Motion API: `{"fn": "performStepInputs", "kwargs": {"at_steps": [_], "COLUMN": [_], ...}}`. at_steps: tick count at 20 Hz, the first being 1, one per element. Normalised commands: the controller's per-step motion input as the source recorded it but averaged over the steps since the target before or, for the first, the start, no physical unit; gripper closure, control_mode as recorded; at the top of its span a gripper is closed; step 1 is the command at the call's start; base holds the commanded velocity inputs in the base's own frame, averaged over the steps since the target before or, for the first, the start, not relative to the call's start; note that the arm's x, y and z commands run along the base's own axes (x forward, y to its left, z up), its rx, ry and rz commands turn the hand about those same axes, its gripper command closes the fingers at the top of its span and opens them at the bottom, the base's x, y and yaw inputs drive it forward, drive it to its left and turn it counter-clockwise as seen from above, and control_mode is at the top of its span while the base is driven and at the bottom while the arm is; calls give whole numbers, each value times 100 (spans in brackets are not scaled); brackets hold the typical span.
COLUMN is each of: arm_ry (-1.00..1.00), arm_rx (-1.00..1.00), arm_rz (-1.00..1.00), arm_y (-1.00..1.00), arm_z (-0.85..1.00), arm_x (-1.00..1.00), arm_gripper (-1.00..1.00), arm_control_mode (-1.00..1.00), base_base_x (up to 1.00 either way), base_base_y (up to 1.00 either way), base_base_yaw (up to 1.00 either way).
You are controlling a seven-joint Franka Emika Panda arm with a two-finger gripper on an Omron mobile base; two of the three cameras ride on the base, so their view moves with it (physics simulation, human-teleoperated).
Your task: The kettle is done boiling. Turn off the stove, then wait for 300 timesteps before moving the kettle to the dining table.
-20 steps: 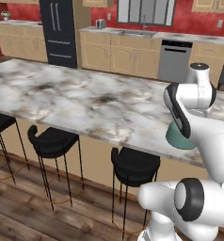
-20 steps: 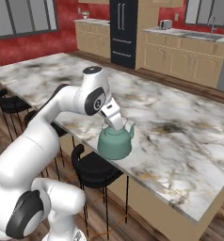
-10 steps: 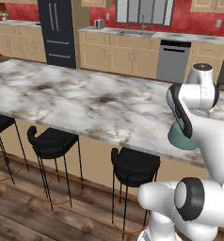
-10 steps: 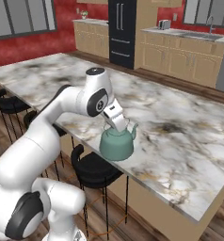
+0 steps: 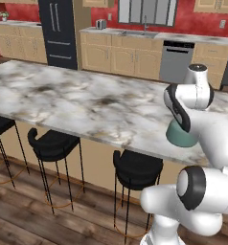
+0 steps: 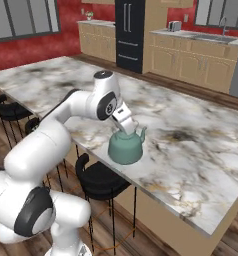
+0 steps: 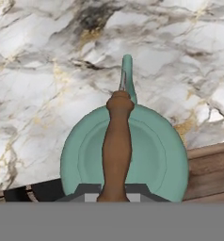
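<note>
kettle [image 6: 125, 147] near dining table [image 6: 201, 150] edge, gripper [image 6: 126, 126] clamped

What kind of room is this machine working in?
A home kitchen, rendered: a long marble-topped island with black bar stools, light wood cabinets along red walls, and a black refrigerator.

In the left base view the arm covers most of the kettle [image 5: 179, 136]; just its lower body peeks out, with spout and handle hidden. From the right, the hand [image 6: 125, 126] blocks the handle, so I cannot see the grip there. In the hand view, the near end of the handle [image 7: 116, 146] and the fingertips run under the bottom edge. The worktop [image 6: 201, 150] is cut off at the right edge.
</note>
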Motion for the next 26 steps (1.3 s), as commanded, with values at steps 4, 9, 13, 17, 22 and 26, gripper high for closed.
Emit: {"fn": "performStepInputs", "kwargs": {"at_steps": [4, 9, 13, 17, 22, 26], "arm_ry": [0, 0, 0, 0, 0, 0], "arm_rx": [0, 0, 0, 0, 0, 0], "arm_rz": [0, 0, 0, 0, 0, 1], "arm_y": [1, 0, 0, 0, 0, 0], "arm_z": [0, 0, -4, -9, -12, -13], "arm_x": [44, 36, 30, 28, 23, 16], "arm_gripper": [100, 100, 100, 100, 100, 100], "arm_control_mode": [-100, -100, -100, -100, -100, -100], "base_base_x": [0, 0, 0, 0, 0, 0], "base_base_y": [0, 0, 0, 0, 0, 0], "base_base_yaw": [0, 0, 0, 0, 0, 0]}}
